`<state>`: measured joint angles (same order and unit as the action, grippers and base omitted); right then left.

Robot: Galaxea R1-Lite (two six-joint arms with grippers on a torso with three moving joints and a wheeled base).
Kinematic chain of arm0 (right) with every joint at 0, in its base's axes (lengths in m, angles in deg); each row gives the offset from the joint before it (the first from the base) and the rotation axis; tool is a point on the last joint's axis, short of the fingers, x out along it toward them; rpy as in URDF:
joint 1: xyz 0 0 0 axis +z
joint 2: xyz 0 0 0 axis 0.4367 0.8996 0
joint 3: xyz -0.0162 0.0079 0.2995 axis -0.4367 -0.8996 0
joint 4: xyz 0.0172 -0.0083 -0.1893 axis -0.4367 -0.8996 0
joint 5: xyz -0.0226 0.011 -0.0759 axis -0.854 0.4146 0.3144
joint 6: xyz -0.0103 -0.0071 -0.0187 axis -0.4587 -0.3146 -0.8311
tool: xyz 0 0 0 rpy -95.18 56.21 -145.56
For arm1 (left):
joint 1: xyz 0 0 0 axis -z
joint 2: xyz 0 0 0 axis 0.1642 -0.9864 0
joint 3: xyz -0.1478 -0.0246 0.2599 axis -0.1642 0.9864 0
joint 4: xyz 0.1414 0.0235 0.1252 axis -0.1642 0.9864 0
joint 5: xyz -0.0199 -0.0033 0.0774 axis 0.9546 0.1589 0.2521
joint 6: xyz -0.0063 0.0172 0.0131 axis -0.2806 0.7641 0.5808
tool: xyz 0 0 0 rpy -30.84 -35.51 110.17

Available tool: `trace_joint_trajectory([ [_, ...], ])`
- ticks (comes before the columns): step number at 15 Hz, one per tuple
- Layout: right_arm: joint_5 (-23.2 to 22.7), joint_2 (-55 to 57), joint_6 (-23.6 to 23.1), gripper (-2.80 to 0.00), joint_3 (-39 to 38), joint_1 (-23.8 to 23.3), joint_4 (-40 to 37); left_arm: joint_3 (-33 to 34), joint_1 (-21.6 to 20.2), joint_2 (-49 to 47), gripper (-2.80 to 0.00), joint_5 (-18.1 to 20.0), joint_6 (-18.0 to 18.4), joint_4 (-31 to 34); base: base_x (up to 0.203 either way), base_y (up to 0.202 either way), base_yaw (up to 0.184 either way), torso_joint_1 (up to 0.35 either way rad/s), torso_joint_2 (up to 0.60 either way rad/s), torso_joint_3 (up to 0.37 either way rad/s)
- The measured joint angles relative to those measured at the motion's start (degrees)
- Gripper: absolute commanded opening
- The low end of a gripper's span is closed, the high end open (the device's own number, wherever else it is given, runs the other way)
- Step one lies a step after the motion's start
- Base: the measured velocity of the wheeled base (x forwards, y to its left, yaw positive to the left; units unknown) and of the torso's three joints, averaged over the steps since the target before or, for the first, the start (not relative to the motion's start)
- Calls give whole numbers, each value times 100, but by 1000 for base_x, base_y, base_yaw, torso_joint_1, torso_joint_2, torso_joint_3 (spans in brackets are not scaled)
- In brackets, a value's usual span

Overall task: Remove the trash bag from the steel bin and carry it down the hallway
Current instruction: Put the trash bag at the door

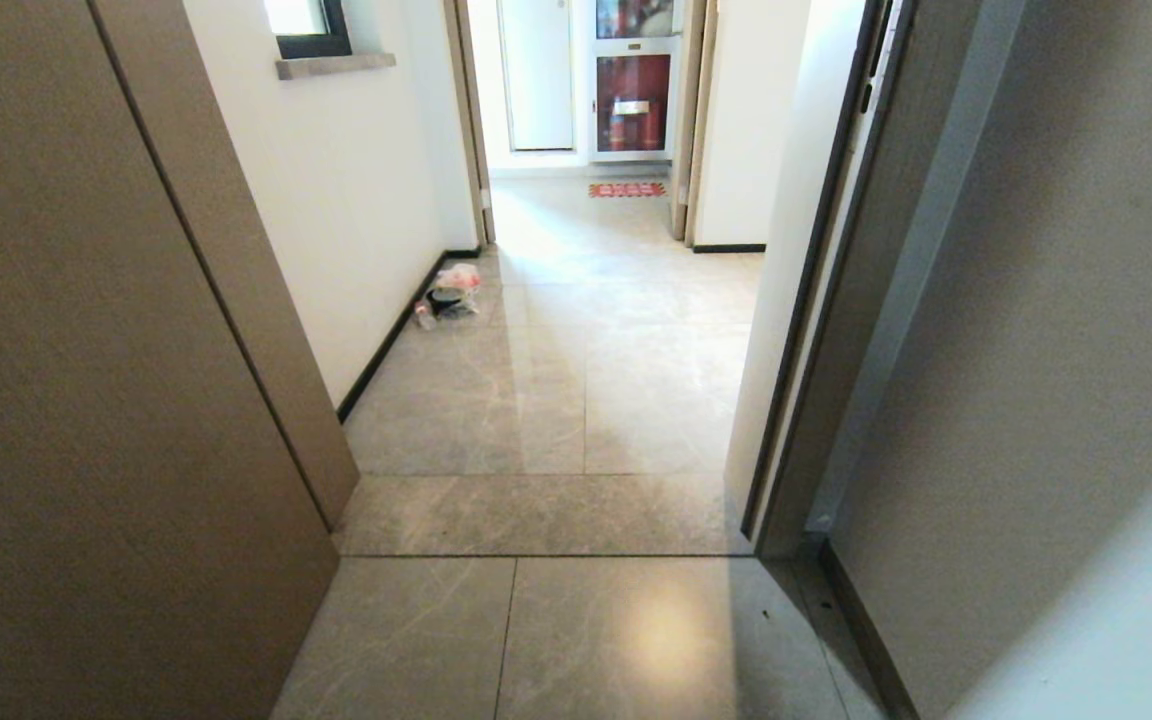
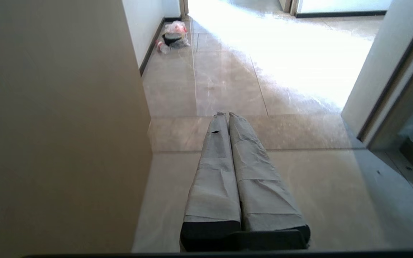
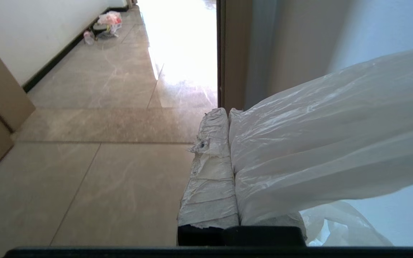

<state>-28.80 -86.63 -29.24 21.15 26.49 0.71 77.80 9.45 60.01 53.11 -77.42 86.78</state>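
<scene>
Right wrist view: right gripper point(image 3: 228, 111) fingers clamped on the trash bag point(image 3: 328, 143) for carrying through the doorway point(image 1: 786, 400) into the hallway point(image 1: 576, 330); left gripper point(image 2: 227, 114) fingers together, empty.

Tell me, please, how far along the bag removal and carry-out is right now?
Done: the trash bag is out, with no bin in view. In hand: the right gripper is shut on its plastic at the doorway; the left gripper is shut and empty. Left: the hallway ahead, past the litter by the wall.
</scene>
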Motion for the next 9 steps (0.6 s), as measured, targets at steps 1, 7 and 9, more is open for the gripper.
trace_joint_trajectory([
  [1, 0, 0, 0, -280, 0, 0, 0, 0, 0, 0, -280, 0, -5, 5, 187, 0, 3, 2, 10, 2],
  [7, 0, 0, 0, -280, 0, 0, 0, 0, 0, 0, -280, 0, -2, 5, 192, 0, 1, 4, 5, 4],
  [9, 1, 0, 0, -280, 0, 0, 0, 0, 0, 0, -280, 0, -2, 7, 193, 0, 1, 3, -1, 4],
])
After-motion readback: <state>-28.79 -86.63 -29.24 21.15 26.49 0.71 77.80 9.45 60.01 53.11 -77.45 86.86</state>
